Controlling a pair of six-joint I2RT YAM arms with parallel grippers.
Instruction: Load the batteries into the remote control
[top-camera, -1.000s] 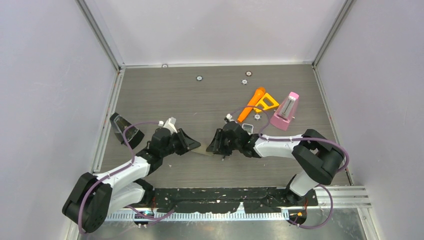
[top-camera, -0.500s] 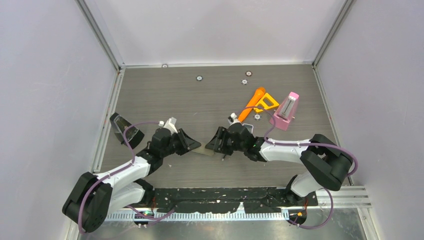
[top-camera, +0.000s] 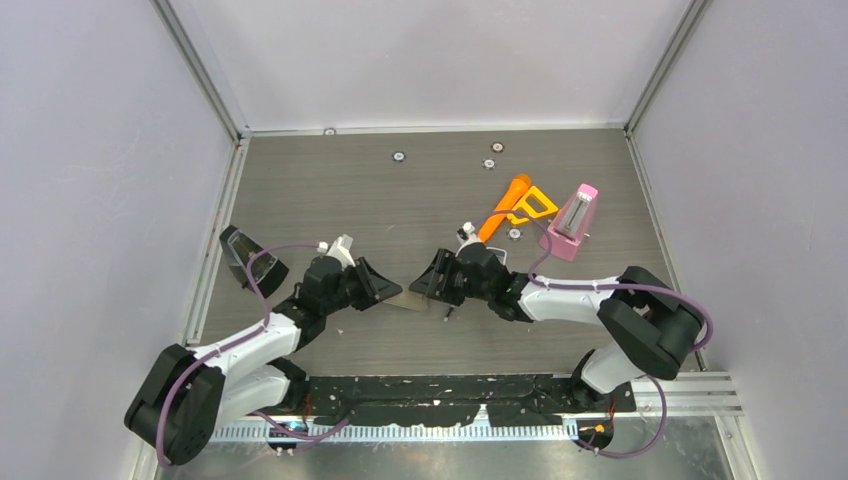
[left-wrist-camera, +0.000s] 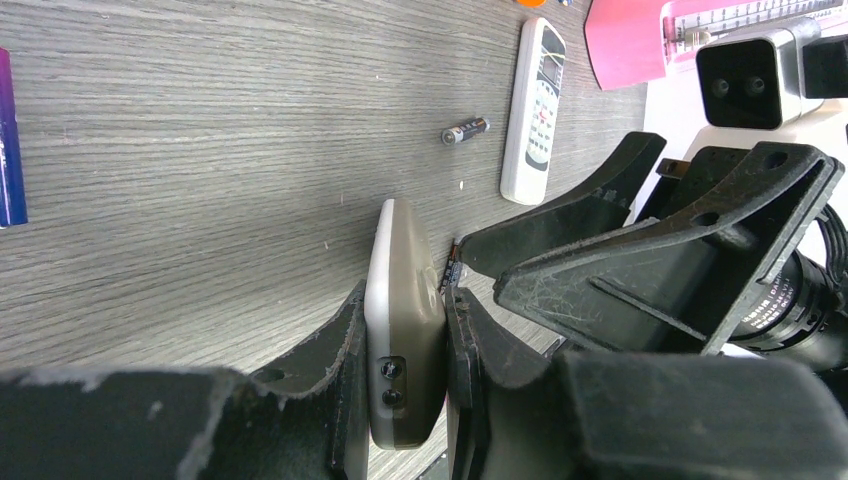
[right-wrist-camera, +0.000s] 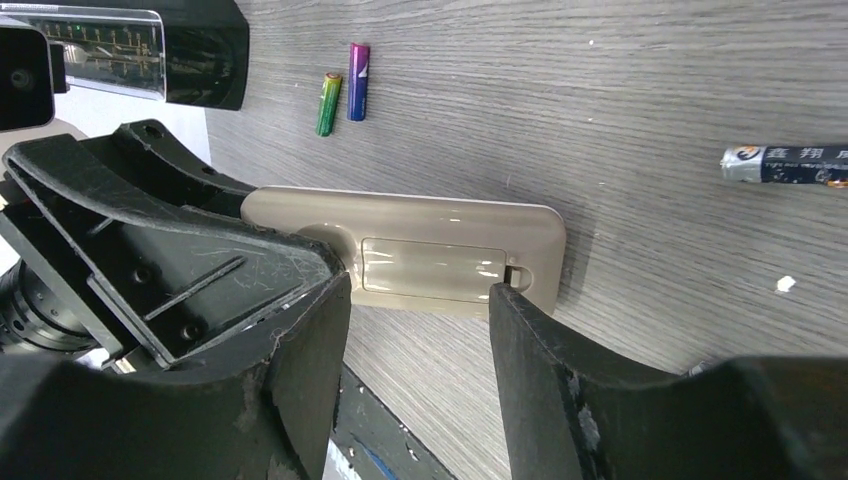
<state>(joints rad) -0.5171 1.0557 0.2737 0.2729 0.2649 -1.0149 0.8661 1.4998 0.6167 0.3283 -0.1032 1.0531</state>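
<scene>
My left gripper (left-wrist-camera: 405, 300) is shut on a beige remote control (left-wrist-camera: 405, 300) and holds it up above the table. It also shows in the top view (top-camera: 405, 299). In the right wrist view the remote's back (right-wrist-camera: 430, 262) faces me with its battery cover closed. My right gripper (right-wrist-camera: 418, 300) is open, with one finger (right-wrist-camera: 520, 330) at the cover's latch end. A green battery (right-wrist-camera: 328, 103) and a purple battery (right-wrist-camera: 357, 82) lie together beyond the remote. A dark battery (right-wrist-camera: 790, 165) lies apart, and is also in the left wrist view (left-wrist-camera: 466, 131).
A white remote (left-wrist-camera: 533, 110) lies near the dark battery. An orange marker (top-camera: 508, 207), a yellow triangle (top-camera: 538, 205) and a pink metronome (top-camera: 573, 224) stand at the back right. A black device with a clear front (top-camera: 250, 262) sits by the left wall.
My right arm's elbow has swung to the right and its gripper has shifted slightly at the remote's end. The left gripper and the remote have stayed put.
</scene>
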